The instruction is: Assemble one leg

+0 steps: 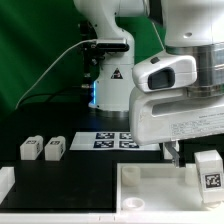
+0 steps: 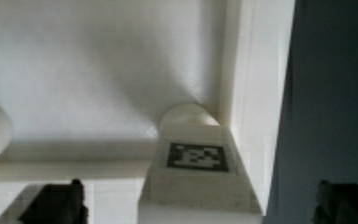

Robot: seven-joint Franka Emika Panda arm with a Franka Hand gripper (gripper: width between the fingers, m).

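Open gripper over one leg at the corner of the tray-shaped piece

The big white tray-shaped piece point(image 1: 150, 190) lies closest in the exterior view. The leg point(image 1: 208, 170) stands upright at its corner on the exterior view's right, tag facing outward. Whether the leg rests on that piece or only against it cannot be told. Above the leg hangs the gripper point(image 2: 199, 205), spread wide and holding nothing. In the wrist view its dark fingertips point(image 2: 55, 200) flank the leg with a clear gap on each side. Beyond the tray-shaped piece, toward the exterior view's left, two other legs point(image 1: 54, 147) sit side by side. The marker board point(image 1: 115, 140) lies just to the right of them.
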